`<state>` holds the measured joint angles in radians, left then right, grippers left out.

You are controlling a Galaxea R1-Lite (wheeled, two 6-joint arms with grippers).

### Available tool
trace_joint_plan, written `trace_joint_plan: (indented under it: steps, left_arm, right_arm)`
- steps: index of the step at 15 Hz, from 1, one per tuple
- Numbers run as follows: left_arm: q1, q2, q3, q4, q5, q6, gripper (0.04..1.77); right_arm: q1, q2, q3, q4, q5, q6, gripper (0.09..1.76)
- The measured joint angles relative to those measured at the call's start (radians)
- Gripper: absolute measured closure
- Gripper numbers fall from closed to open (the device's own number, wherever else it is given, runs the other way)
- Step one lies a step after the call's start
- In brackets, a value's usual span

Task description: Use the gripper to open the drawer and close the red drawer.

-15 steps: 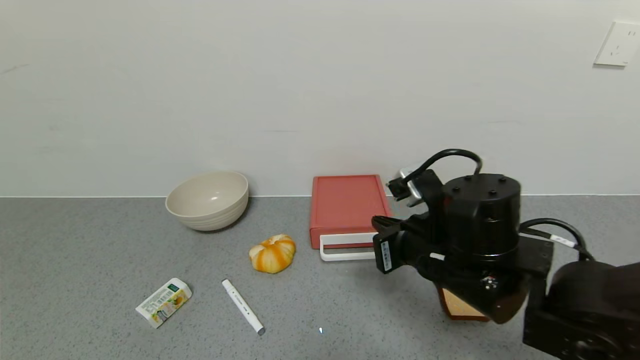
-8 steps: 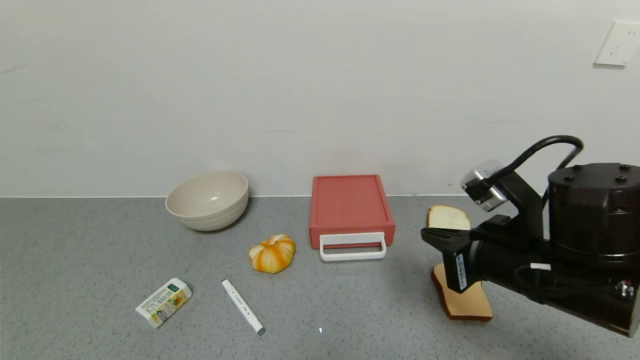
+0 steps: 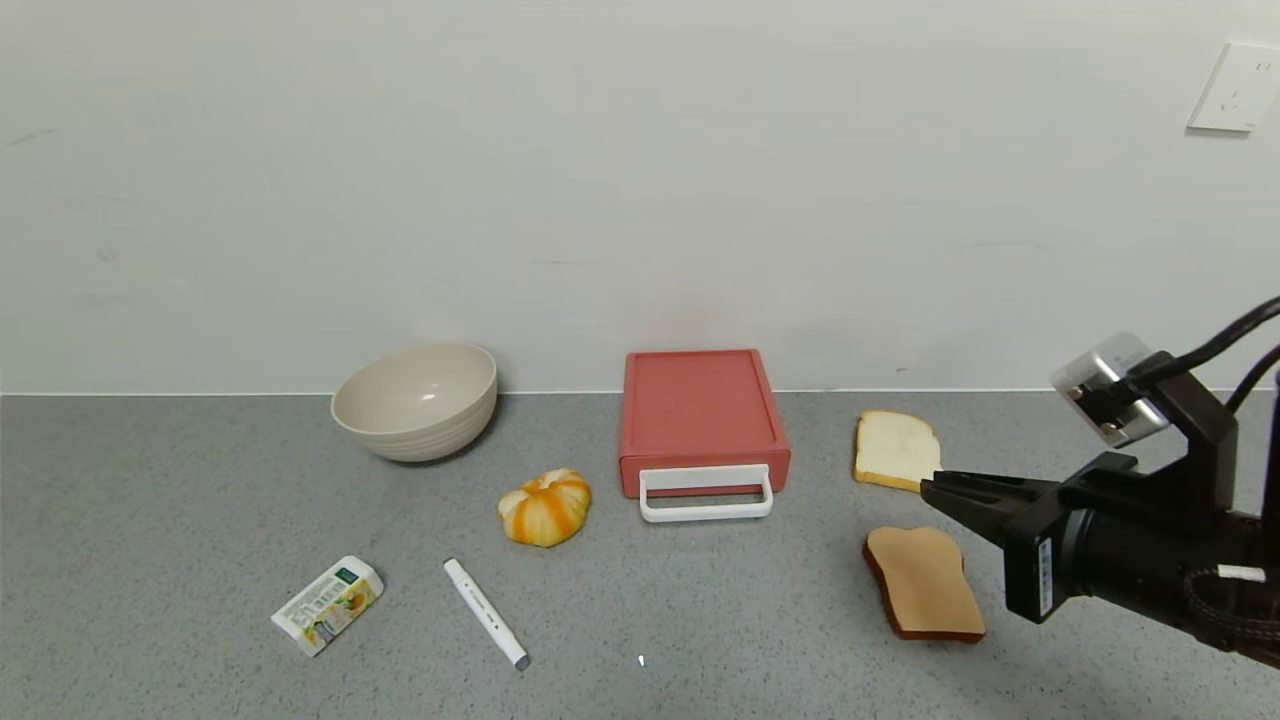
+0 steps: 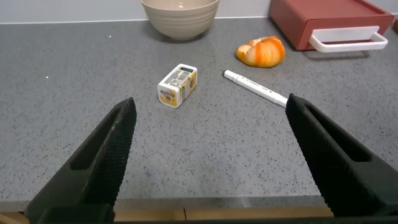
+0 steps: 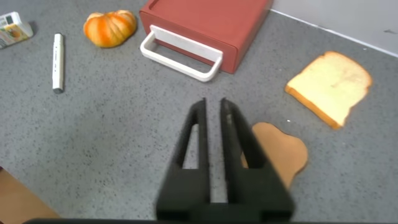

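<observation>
The salmon-red drawer box stands against the back wall, its drawer pushed in flush and its white loop handle facing me. It also shows in the right wrist view and the left wrist view. My right gripper is at the right, well clear of the handle, above the table between the two bread slices. Its fingers are nearly together with nothing between them. My left gripper is wide open and empty near the table's front edge, and does not show in the head view.
A white bread slice and a brown toast slice lie right of the drawer. A small pumpkin, a white marker, a small carton and a beige bowl lie to its left.
My right arm has pulled back to the right, away from the drawer's handle, uncovering both bread slices. The drawer box has not moved.
</observation>
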<state>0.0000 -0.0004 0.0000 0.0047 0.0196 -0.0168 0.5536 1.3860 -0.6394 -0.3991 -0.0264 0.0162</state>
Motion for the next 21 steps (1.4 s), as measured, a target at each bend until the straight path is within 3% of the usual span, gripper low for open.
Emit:
trace_joint_plan:
  steps: [3, 9, 13, 21]
  left_arm:
    - [0.0, 0.0, 0.0, 0.0, 0.0, -0.001, 0.08]
    - [0.0, 0.0, 0.0, 0.0, 0.0, -0.001, 0.08]
    - [0.0, 0.0, 0.0, 0.0, 0.0, 0.0, 0.08]
    - [0.0, 0.0, 0.0, 0.0, -0.001, 0.0, 0.08]
  right_arm:
    - [-0.018, -0.067, 0.054, -0.002, 0.011, 0.015, 1.1]
    - [-0.032, -0.225, 0.16, 0.004, 0.013, 0.044, 0.59]
    - [-0.091, -0.354, 0.204, 0.075, 0.007, 0.044, 0.41]
    - [-0.315, -0.703, 0.182, 0.42, -0.056, 0.041, 0.24]
